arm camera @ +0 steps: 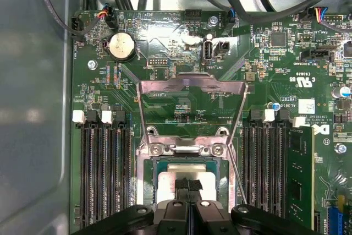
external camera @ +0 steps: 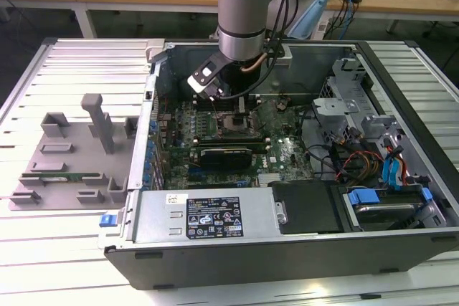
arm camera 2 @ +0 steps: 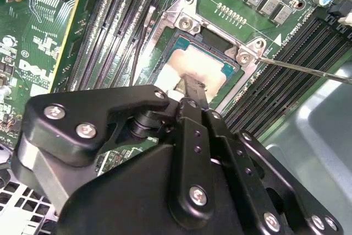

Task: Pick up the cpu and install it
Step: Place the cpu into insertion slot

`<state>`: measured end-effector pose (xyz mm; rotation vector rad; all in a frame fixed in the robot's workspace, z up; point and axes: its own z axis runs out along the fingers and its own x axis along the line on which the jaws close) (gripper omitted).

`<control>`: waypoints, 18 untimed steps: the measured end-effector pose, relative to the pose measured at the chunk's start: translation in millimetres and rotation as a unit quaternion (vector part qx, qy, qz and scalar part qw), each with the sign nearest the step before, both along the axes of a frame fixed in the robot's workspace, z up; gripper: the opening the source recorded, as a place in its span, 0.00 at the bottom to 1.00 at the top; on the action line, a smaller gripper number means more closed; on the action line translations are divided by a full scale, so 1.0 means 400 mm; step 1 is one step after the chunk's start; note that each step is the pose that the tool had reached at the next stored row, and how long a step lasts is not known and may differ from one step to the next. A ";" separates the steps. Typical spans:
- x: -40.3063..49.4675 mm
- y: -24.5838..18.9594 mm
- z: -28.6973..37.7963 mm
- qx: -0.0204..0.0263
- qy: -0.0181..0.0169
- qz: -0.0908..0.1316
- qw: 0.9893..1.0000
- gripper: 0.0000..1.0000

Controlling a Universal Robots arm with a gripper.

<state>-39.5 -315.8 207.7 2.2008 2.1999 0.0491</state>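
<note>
Lying in the socket (arm camera: 147, 148), the cpu (arm camera: 168, 181)

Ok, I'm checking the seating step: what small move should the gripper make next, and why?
Probably lift straight up, slowly. The cpu looks flat inside the socket, the gripper sits shut over its top, and the hinged frame stands open.

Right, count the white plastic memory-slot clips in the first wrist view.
4. Two white plastic clips cap the slots nearest the grey case wall; two cap the slots by the green memory stick. Clips at the slots' other ends may be hidden.
</note>
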 end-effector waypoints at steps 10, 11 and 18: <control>-0.015 -0.001 -0.008 0.007 -0.019 0.000 1.000 0.11; -0.016 -0.001 -0.009 0.008 -0.019 0.000 1.000 0.11; -0.017 -0.001 -0.012 0.010 -0.019 0.000 1.000 0.11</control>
